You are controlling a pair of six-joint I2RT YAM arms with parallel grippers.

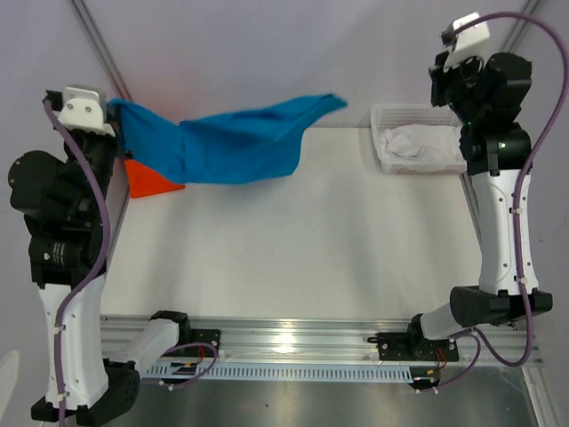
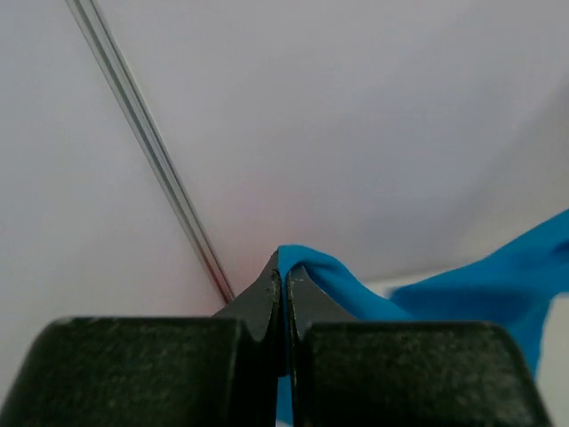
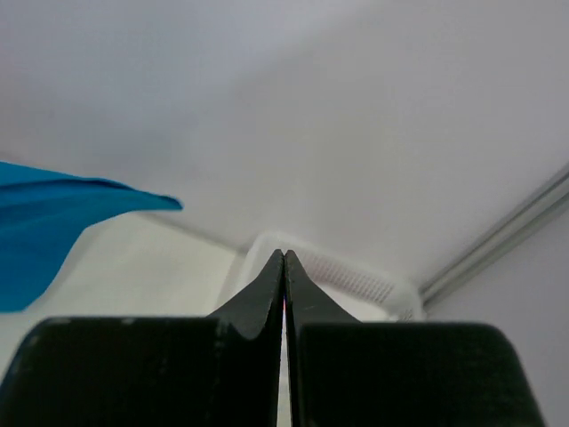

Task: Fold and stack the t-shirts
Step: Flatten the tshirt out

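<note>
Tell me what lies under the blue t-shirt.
Beneath the left end of the blue t-shirt, part of an orange t-shirt shows. The rest of it is hidden by the blue cloth, as is anything else lying there.

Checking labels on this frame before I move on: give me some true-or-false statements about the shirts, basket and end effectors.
1. The left end effector is shut on the blue shirt. True.
2. The right end effector grips the shirt's other end. False: it is shut on nothing, apart from the cloth.
3. The orange shirt lies at the left edge of the table, partly hidden by the blue one. True.
4. The basket sits at the near left corner. False: it is at the far right corner.
5. The blue shirt lies folded flat. False: it is held up at one end, bunched and unfolded.
</note>
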